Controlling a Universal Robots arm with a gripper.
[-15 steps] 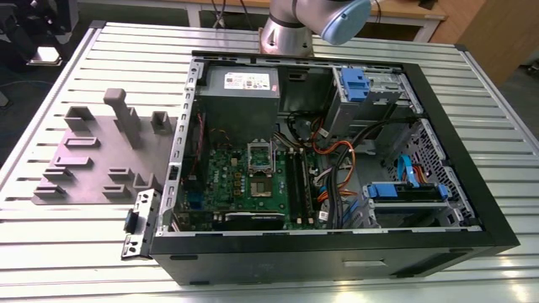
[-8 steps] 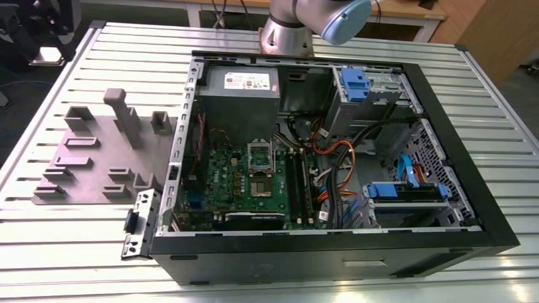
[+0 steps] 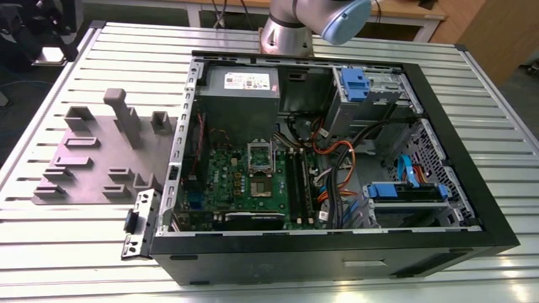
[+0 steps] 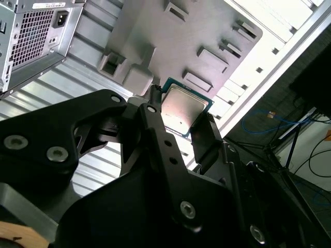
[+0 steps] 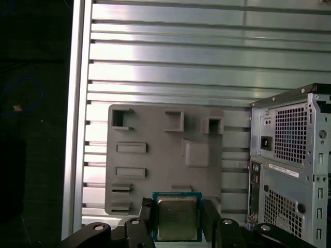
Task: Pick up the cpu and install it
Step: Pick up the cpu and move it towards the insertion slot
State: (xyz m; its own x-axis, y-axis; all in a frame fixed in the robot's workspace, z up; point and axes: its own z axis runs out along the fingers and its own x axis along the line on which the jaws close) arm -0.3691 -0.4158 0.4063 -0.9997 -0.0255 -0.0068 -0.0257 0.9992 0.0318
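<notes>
Here was the cpu (image 5: 177, 217), up in the gripper (image 5: 177, 221)! Two black fingers (image 5: 146, 221) pinched it by opposite edges, one on each side, and its silvery top faced the camera in the first wrist view with a thin green rim round it. The second wrist view showed the same hold from a slant: one finger lay against one edge near a corner and the other against the far edge, with the chip bright between them.

Beyond the cpu lay the grey tray (image 5: 165, 155), and the chip was held off it, not resting in any of its slots. The tray's raised blocks and shallow pockets were in plain sight on the slatted table (image 5: 207, 51). Just beside the tray sat the case (image 5: 289, 165), showing its rear panel with vent grilles and a power inlet.

In the exterior view the case lay open on its side. The green board (image 3: 252, 183) sat inside, with the silver socket frame (image 3: 259, 153) near its middle. A grey power supply (image 3: 240, 85) was at the far end, and blue drive brackets (image 3: 354, 85) stood toward the exterior view's right among orange and black cables. The tray was at the exterior view's left, close against the case wall. The arm (image 3: 324, 22) rose behind the case at the far edge of the table.
</notes>
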